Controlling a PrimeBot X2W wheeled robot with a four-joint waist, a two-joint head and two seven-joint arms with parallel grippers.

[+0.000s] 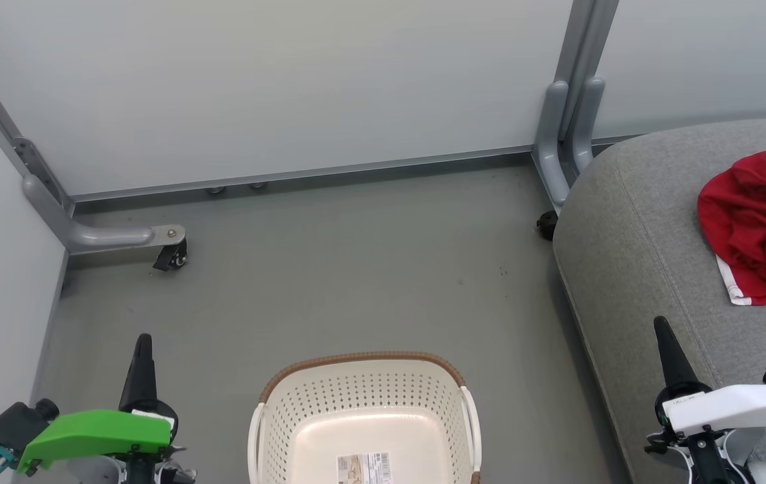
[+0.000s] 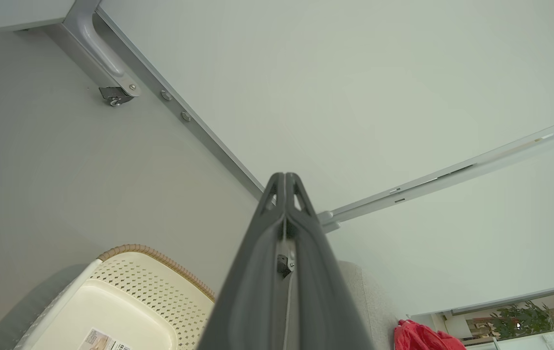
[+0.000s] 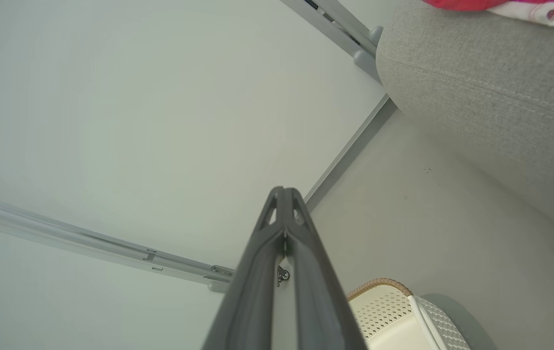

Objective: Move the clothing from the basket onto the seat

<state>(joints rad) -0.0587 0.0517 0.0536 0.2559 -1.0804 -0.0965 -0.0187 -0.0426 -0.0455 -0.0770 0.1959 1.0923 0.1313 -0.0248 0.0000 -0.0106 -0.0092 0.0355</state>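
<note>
One jersey (image 1: 759,215) lies crumpled on the seat (image 1: 638,255), up and to the right of the basket (image 1: 363,357). What shows of the basket's inside is bare but for a sticker (image 1: 364,467). Left claw (image 1: 144,339), just left of the basket, and right claw (image 1: 661,326), to its right by the seat's edge, are each pressed together and empty. The move has yet to happen, with the jersey left to carry

The head camera looks steeply down from above and behind both jaws onto the floor (image 1: 356,269), with the basket (image 1: 363,403) between them. Each wrist camera sits low and close, sighting along its own jaws toward the wall panels (image 2: 354,97). All three views share the basket, the seat (image 1: 638,235) and the clothing (image 1: 752,215).
</note>
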